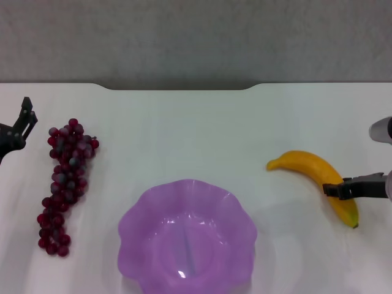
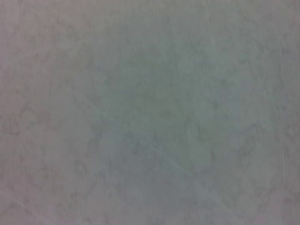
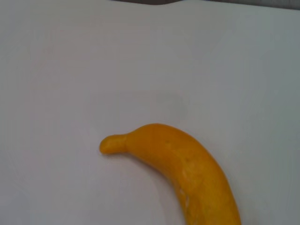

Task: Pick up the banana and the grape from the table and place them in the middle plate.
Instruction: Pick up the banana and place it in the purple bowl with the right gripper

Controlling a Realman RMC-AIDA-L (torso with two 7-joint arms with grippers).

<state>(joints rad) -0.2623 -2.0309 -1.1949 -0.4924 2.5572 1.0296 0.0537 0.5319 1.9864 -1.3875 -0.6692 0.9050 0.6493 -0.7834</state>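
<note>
The table [image 1: 196, 128] is a plain white, flat surface that fills most of the head view. Its far edge has a shallow notch and meets a grey wall [image 1: 196, 37] with a fine grainy texture. The left wrist view shows only a dull, mottled grey surface.

The middle plate [image 1: 131, 229] sits at the near edge, in the center. It is translucent purple plastic with a wavy, scalloped rim, and nothing lies in it.

The grape [image 1: 64, 184] lies on the table to the left of the plate, apart from it. It is a long bunch of small round dark red berries, some of them greyish, wider at the far end.

The banana [image 1: 309, 166] lies on the table to the right of the plate, also apart from it. It is curved, smooth and yellow-orange, and it looks like plastic.

The right gripper [image 1: 334, 190] reaches in from the right edge, its dark tip over the banana's near half; I cannot tell if it pinches the fruit. The left gripper [image 1: 26, 117] is at the left edge, beside the grape's far end; how its fingers stand, I cannot tell.
</note>
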